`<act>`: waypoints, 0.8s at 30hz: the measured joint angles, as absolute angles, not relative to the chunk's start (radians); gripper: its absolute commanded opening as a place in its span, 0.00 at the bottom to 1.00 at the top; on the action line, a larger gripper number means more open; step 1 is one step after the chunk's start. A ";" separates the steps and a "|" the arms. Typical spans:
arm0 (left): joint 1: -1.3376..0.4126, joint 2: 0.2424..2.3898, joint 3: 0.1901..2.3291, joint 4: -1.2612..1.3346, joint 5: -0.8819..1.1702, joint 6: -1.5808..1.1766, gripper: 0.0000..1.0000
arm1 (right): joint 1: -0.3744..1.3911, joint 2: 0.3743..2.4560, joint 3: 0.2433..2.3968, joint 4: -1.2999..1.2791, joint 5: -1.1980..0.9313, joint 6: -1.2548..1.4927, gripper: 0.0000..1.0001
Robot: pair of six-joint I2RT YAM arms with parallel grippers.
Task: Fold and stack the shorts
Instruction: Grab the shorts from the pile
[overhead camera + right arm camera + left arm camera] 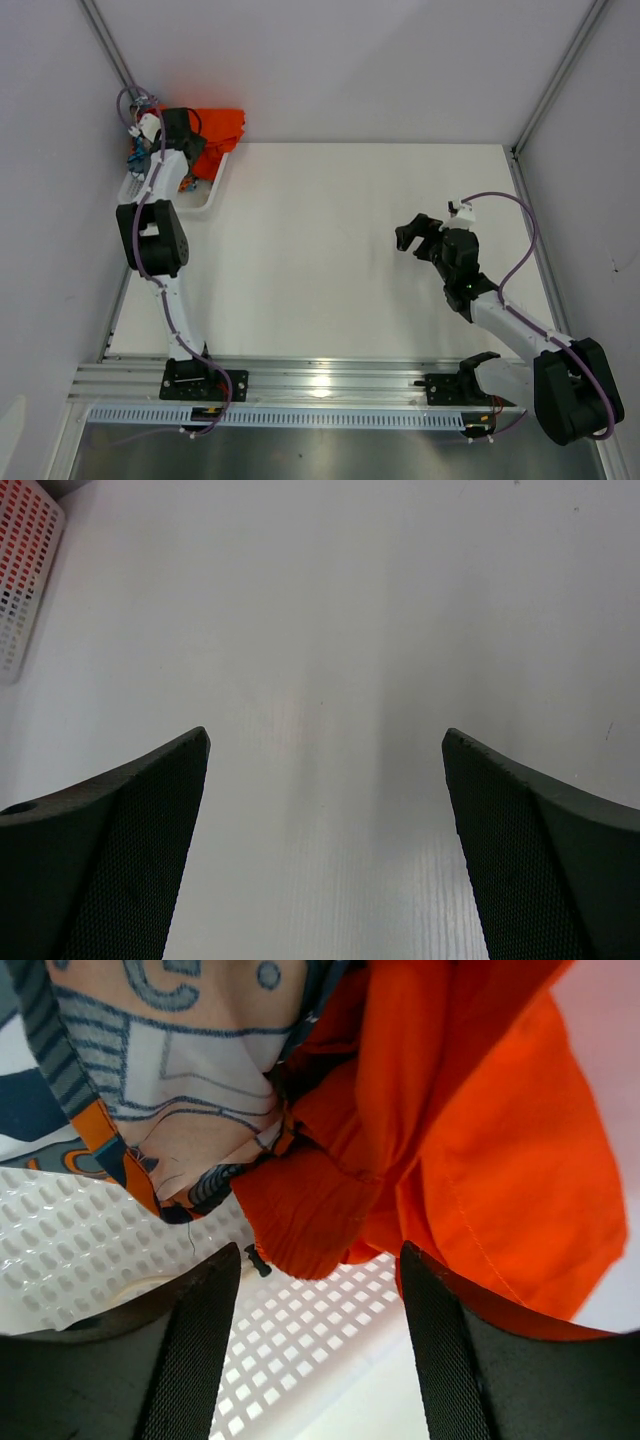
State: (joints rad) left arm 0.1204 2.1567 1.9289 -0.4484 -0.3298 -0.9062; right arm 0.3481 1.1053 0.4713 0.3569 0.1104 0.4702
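Observation:
The orange shorts (221,129) lie bunched in the white mesh basket (207,194) at the table's far left corner, partly spilling over its rim. The printed shorts (134,156) show only as blue scraps beside my left arm. My left gripper (186,140) reaches down into the basket. In the left wrist view the left gripper (320,1260) is open, with a hanging fold of the orange shorts (470,1140) between its fingertips and the printed shorts (180,1080) to the upper left. My right gripper (415,235) (325,745) hovers wide open over bare table.
The basket floor (90,1240) shows under the cloth, and the basket's corner (25,570) appears at the far left of the right wrist view. Grey walls and metal posts bound the white table (340,250). An aluminium rail (320,380) carries both arm bases.

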 measured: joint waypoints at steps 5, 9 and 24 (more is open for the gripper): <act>0.120 2.221 1.983 -0.460 -0.331 -0.902 0.29 | 0.341 1.111 0.471 0.357 0.103 0.471 0.99; 0.120 2.245 2.024 -0.466 -0.336 -0.882 0.00 | 0.337 1.116 0.471 0.356 0.096 0.475 0.99; 0.036 1.990 1.982 -0.493 -0.348 -0.830 0.00 | 0.331 1.116 0.471 0.356 0.074 0.489 1.00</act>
